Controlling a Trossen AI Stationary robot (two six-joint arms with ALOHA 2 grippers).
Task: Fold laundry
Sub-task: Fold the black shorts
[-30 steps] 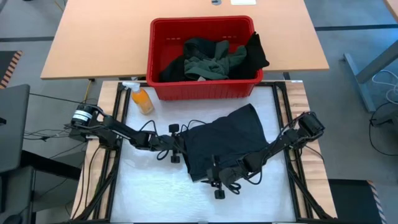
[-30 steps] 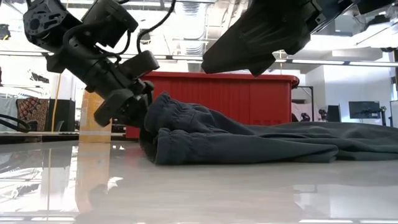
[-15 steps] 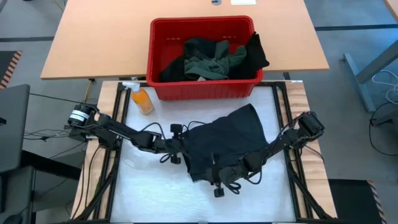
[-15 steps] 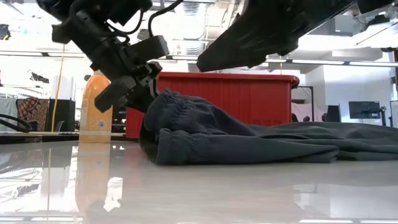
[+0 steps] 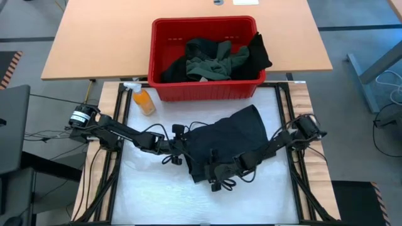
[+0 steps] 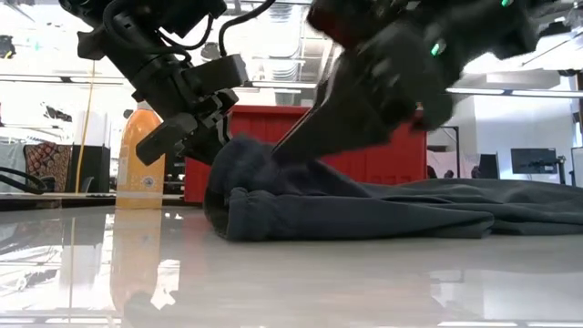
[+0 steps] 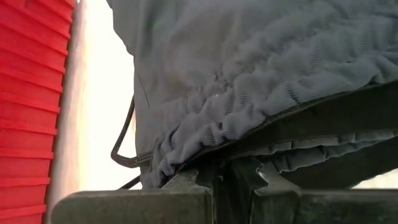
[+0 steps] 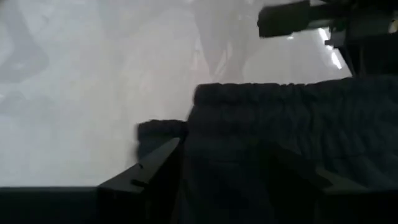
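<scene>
Black garment (image 5: 229, 143), seemingly elastic-waisted

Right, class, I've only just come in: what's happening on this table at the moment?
Two dark robot arms are working on a black cloth garment spread on the white table. The left gripper is shut on the garment's gathered edge, and the right gripper is open at its near corner. More dark clothes wait in the red plastic basket, with an orange bottle beside it.
</scene>
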